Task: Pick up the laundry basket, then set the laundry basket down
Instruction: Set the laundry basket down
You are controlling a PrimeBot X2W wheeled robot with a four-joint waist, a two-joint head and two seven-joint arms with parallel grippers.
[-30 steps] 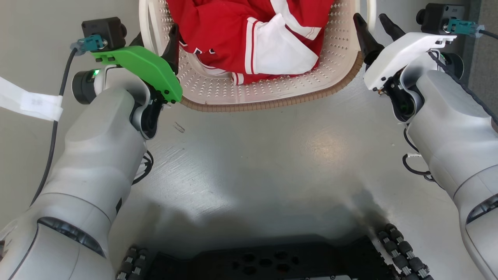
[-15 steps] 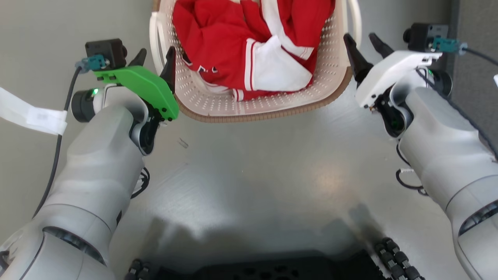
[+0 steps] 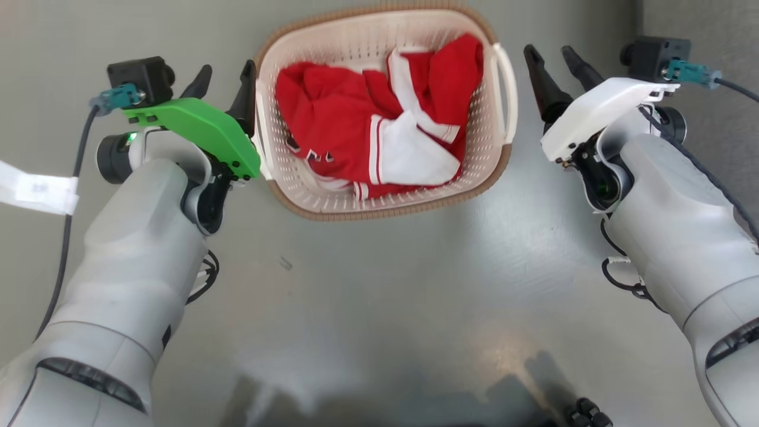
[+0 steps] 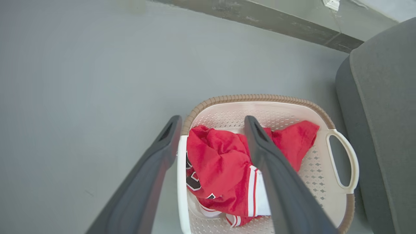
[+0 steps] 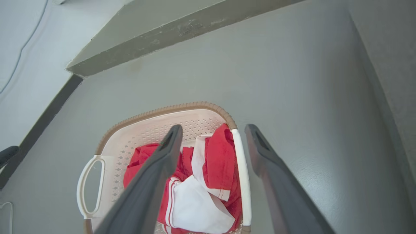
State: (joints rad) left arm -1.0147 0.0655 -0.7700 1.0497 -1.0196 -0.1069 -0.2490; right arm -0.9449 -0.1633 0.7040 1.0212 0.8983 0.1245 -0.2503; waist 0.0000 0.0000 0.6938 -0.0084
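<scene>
The laundry basket (image 3: 332,204) stands on the grey floor, cream and perforated, with a brown woven-look rim and red-and-white clothes (image 3: 379,142) inside. My left gripper (image 3: 225,70) is open beside its left handle (image 3: 261,127). In the left wrist view that handle (image 4: 180,182) lies between the spread fingers of the left gripper (image 4: 213,118). My right gripper (image 3: 548,52) is open just right of the right handle (image 3: 509,89). From the right wrist, this handle (image 5: 242,182) runs between the right gripper's (image 5: 213,127) fingers. Neither gripper holds anything.
A grey upholstered seat (image 4: 383,113) stands close to the basket's right side. A dark baseboard and pale wall (image 5: 162,35) run behind the basket. White tape (image 3: 35,193) wraps the left arm's cable. My base's wheels (image 3: 584,412) show at the bottom.
The head camera has moved, so the whole basket now shows, smaller and farther away. Both grippers stay open, and the left gripper's inner finger no longer reaches inside the basket's rim.
</scene>
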